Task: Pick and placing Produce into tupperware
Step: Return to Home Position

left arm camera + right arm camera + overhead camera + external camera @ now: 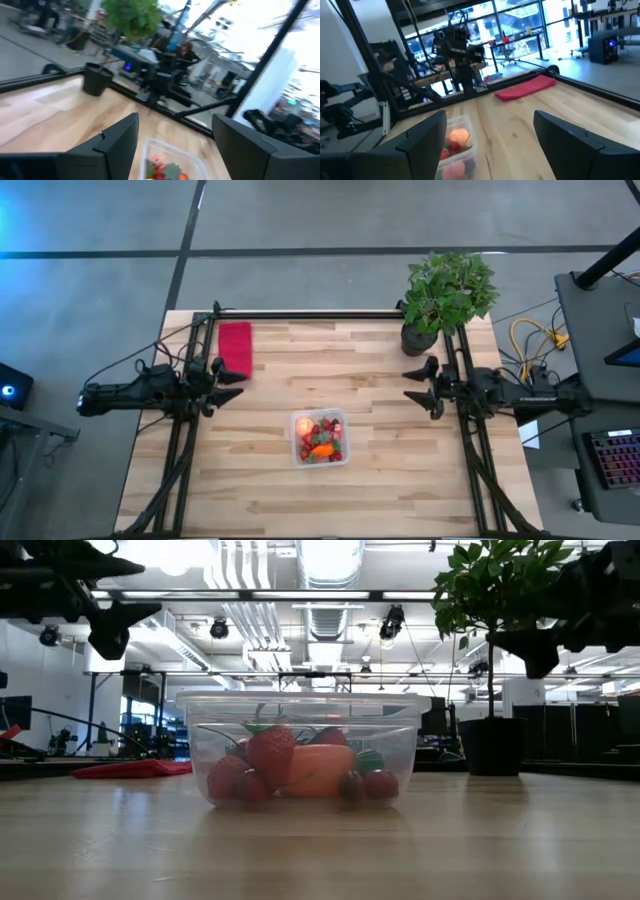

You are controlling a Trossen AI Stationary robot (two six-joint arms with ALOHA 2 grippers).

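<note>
The clear tupperware (319, 438) stands on the wooden table near its middle, toward the near edge. Inside it lie red berries (270, 755), an orange carrot (318, 770) with a green top and a pale round fruit (458, 136). My left gripper (232, 371) hangs open and level above the table's left side, apart from the container. Above the right side my right gripper (418, 384) is open and level too. Neither holds anything.
A red cloth (236, 346) lies flat at the far left of the table. A potted green plant (445, 295) stands at the far right corner, just beyond my right gripper. Bare wood surrounds the container on all sides.
</note>
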